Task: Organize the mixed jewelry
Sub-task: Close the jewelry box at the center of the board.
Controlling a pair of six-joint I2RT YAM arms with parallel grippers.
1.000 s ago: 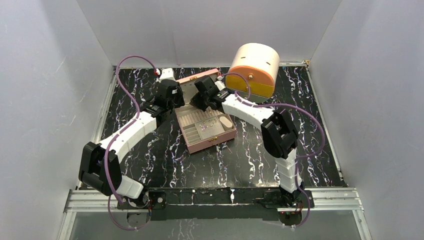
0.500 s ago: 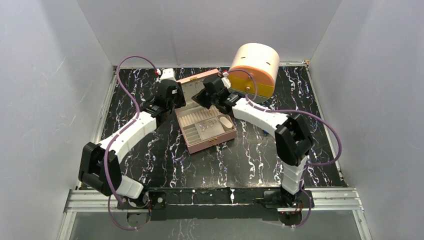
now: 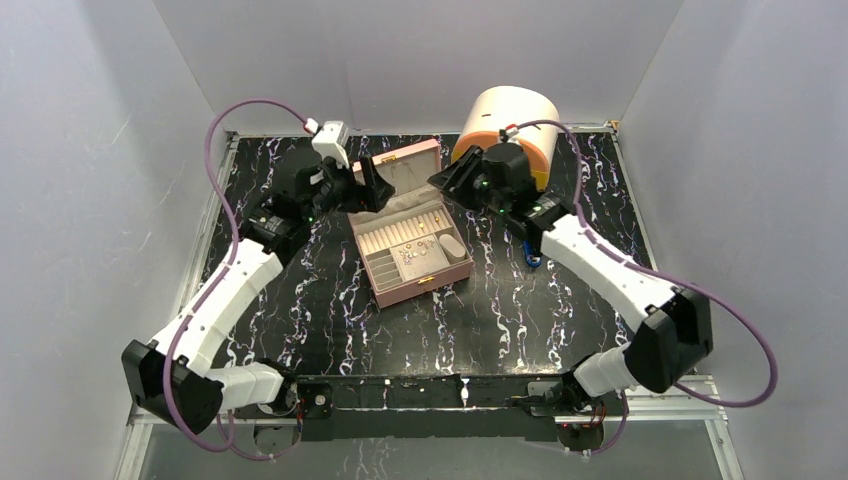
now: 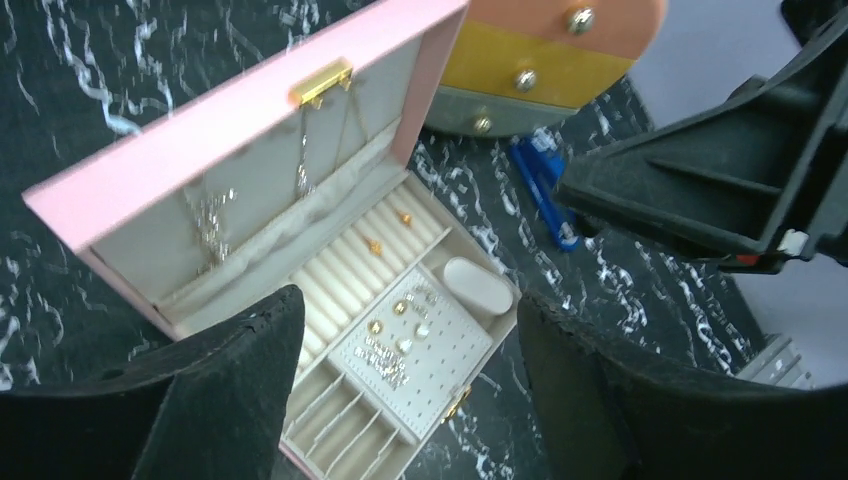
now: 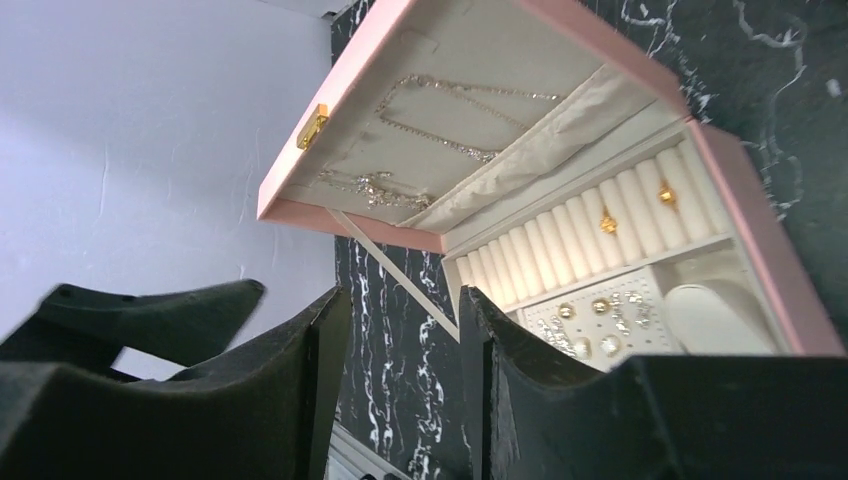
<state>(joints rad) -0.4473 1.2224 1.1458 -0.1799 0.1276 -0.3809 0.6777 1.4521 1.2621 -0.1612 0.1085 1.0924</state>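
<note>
Left wrist view showed the left gripper (image 4: 408, 300) with jaws spread wide and empty. Just below and between them, the mixed jewelry (image 4: 400, 335) lay on the perforated pad inside the open pink jewelry box (image 4: 250, 110). The right gripper (image 5: 402, 295), jaws parted around nothing, hung beside the raised lid. Beyond lay a blue clip (image 4: 540, 185).

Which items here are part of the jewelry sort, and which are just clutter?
Job:
- gold and silver jewelry pieces
- open pink box holding them

Lying about:
- blue clip-like object on the table
- round cream-and-orange drawer unit behind
</note>
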